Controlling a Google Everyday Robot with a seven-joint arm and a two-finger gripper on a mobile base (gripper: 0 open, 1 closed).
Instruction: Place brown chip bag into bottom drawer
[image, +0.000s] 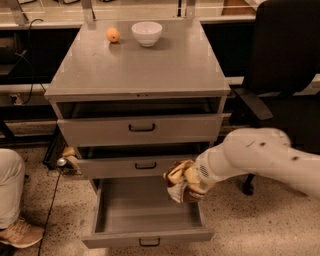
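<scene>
Three grey drawers stand open to different degrees in the front of the table (140, 65), and every place below is given from that table. The bottom drawer (147, 239) is pulled out farthest towards the camera, and its grey floor lies bare. The middle drawer (130, 166) and the top drawer (140, 129) above it are each drawn out only a little, with dark gaps over their fronts.

A white arm (255, 155) reaches in from the table's right side. At its tip the hand (192, 182) is clamped on the brown chip bag (179, 181). The hand itself is largely hidden behind the crumpled foil. The bag hangs in front of the table at the right end of the middle drawer's front, above the right rear part of the bottom drawer. It is held in the air and is not resting on the drawer floor.

On the table's top, near the back edge, sit a white bowl (147, 33) and, just to its left, a small orange fruit (113, 35).

Right of the table and behind the arm stands a black office chair (285, 65). Left of the table, on the speckled floor, a person's leg (10, 185) in pale trousers and a tan shoe (20, 234) show at the picture's edge.
</scene>
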